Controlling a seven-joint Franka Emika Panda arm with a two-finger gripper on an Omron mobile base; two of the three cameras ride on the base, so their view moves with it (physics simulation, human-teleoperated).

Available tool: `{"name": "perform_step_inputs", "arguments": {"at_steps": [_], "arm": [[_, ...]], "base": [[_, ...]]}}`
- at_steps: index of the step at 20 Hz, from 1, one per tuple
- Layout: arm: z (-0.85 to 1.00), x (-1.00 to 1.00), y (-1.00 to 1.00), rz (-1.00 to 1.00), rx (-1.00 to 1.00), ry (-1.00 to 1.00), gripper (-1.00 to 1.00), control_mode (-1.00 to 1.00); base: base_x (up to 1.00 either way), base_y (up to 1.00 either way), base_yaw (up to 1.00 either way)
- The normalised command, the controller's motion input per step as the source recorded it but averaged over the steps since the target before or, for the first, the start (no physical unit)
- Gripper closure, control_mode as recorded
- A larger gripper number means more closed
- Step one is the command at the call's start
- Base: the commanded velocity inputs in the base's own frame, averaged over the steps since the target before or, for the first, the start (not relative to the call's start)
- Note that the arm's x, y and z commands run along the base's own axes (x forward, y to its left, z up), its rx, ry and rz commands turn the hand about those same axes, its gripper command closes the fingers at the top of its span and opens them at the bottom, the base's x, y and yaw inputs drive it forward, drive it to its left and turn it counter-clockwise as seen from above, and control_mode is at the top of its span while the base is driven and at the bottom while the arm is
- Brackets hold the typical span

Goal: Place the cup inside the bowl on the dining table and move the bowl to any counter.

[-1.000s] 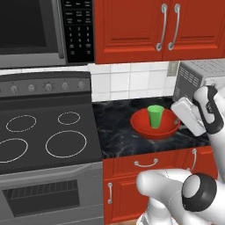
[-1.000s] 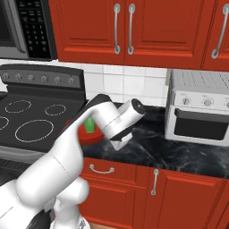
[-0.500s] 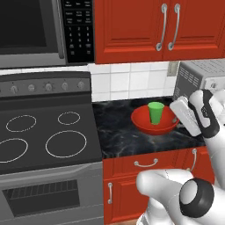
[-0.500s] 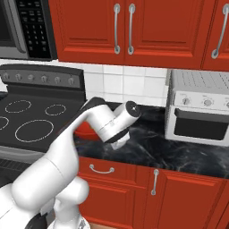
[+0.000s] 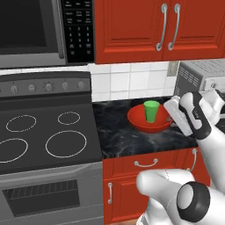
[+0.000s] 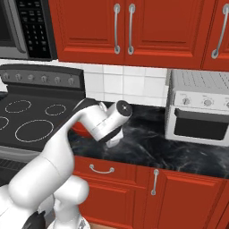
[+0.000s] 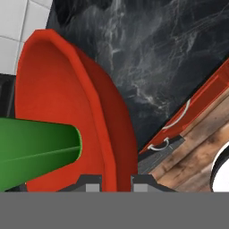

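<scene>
The red bowl (image 5: pixel 139 121) is held above the black marble counter (image 5: pixel 127 139) just right of the stove, with the green cup (image 5: pixel 151 110) standing upright inside it. My gripper (image 5: pixel 170 117) is at the bowl's right rim. In the hand view the bowl (image 7: pixel 58 89) rises close up with the cup (image 7: pixel 36 150) lying across its hollow, and the rim runs down between my two fingertips, which press on it from both sides; the gripper (image 7: pixel 116 182) is shut on the bowl. The dining table is out of view.
A black stove (image 5: pixel 44 136) borders the counter on the left, under a microwave (image 5: pixel 35 26). A silver toaster oven (image 6: pixel 199 107) stands at the right on the counter (image 6: pixel 179 152). Red wall cabinets (image 5: pixel 154 26) hang above; a drawer handle (image 5: pixel 146 163) sits below.
The hand and the bowl with the cup have shifted slightly left over the counter, and the wrist has turned a little. The base has not moved.
</scene>
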Motion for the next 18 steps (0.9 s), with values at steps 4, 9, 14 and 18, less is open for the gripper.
{"name": "perform_step_inputs", "arguments": {"at_steps": [4,9,14,18], "arm": [[-0.03,0.09,0.00,-0.03,0.00,0.00,1.00,-1.00],[-0.19,0.23,0.00,-0.03,0.00,-0.01,1.00,-1.00],[-0.24,0.28,0.00,-0.03,0.00,0.00,1.00,-1.00],[-0.19,0.34,0.00,-0.02,0.00,-0.01,1.00,-1.00]], "base": [[0.00,0.00,0.00],[0.00,0.00,0.00],[0.00,0.00,0.00],[0.00,0.00,0.00]]}}
